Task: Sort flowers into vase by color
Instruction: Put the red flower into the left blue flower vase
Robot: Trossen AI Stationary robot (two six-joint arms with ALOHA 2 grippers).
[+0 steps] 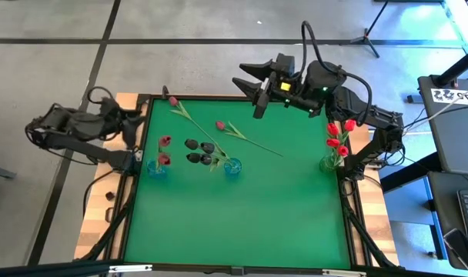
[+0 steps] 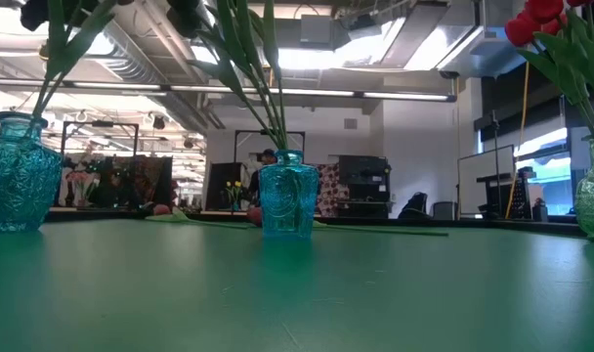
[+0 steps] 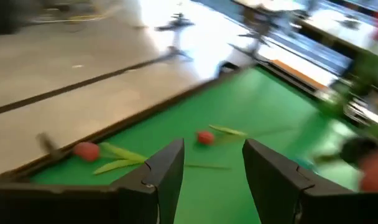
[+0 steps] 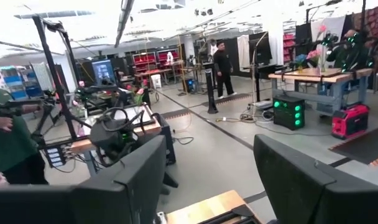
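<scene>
Overhead looks straight down; low camera skims the green table [image 1: 242,215], sharing the middle blue vase [image 2: 288,194].

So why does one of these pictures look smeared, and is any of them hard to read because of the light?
The left wrist view is streaked with motion blur: the two loose flowers on the green mat are soft blobs. In the low view bright ceiling lights behind leave the middle blue vase backlit and its stems dark. The right wrist view is washed out near the ceiling. The high view is evenly lit and sharp.

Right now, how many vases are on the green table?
3. One blue vase sits by the left edge, another blue vase stands near the middle with black flowers, and a green vase stands by the right edge.
</scene>
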